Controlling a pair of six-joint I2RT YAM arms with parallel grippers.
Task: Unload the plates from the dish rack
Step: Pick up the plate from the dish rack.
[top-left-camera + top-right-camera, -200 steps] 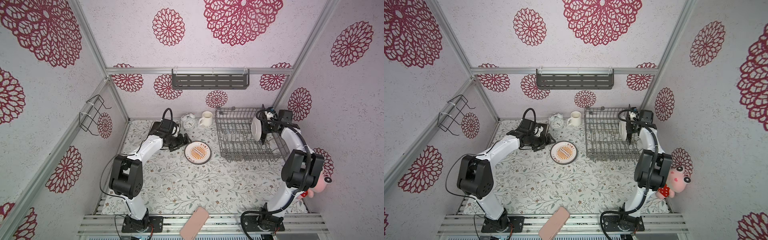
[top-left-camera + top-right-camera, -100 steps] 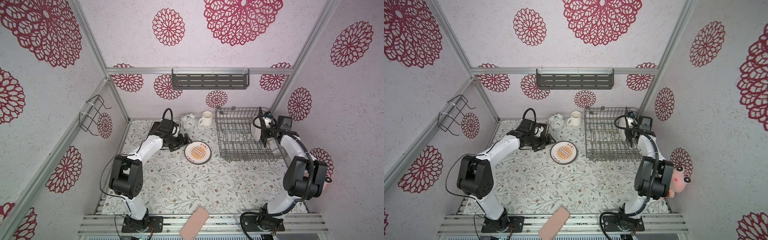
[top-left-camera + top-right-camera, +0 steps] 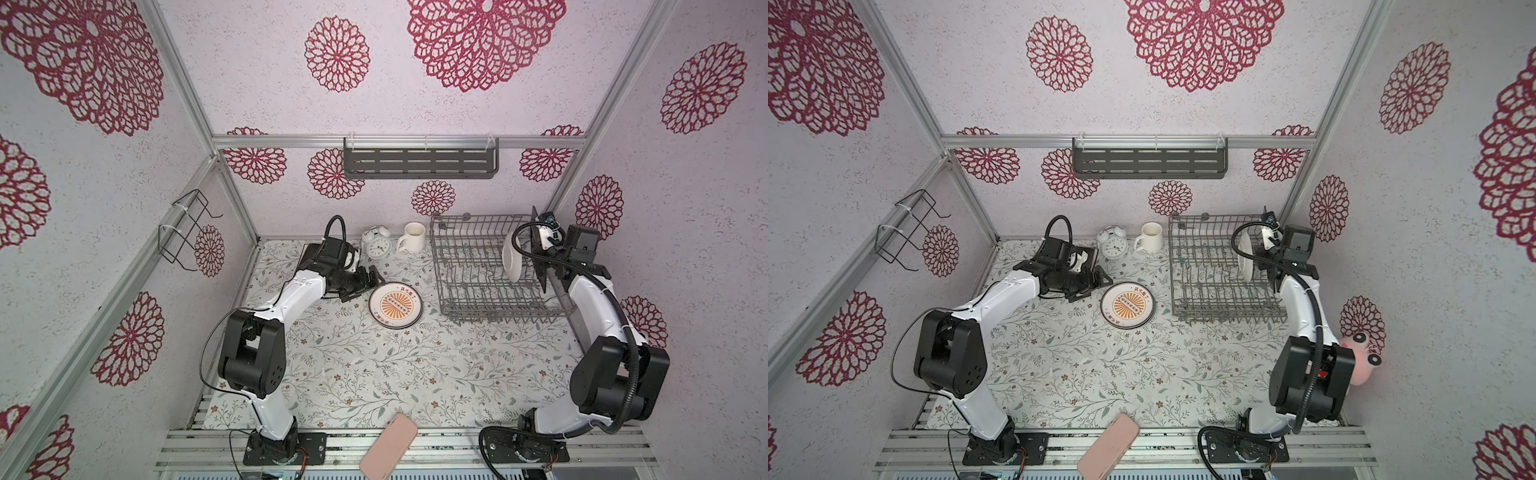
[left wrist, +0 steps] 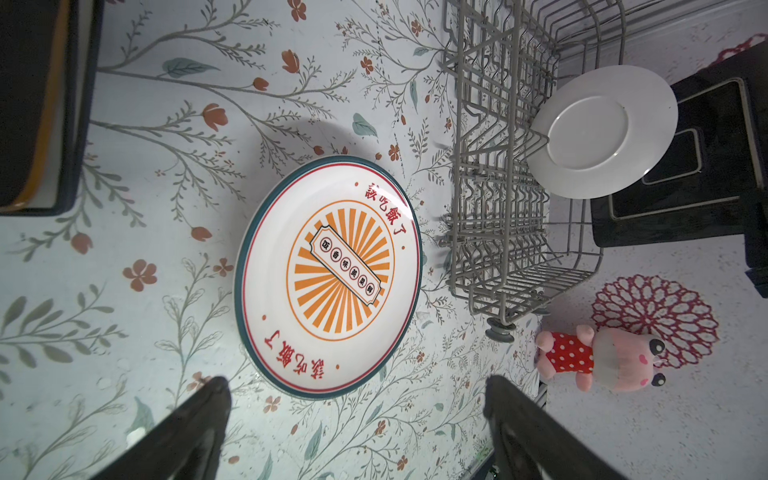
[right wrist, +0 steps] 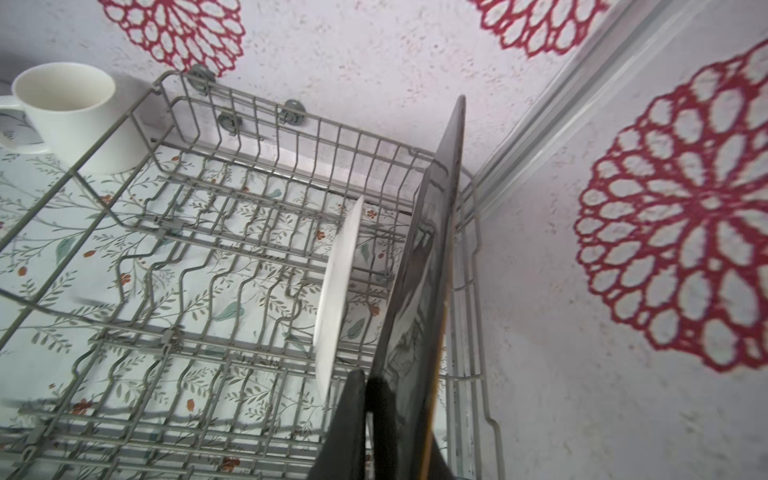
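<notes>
Meanwhile, right tool closed, grip unclear, elbow swung nearer; left tool gapes empty, unmoved.

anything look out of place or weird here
Yes: a pink plush pig lies just past a corner of the dish rack, and a pink phone-like slab sits askew across the front rails, off the patterned table. Neither fits with dishes.

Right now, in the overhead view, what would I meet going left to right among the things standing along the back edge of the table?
Alarm clock → white mug → dish rack.
</notes>
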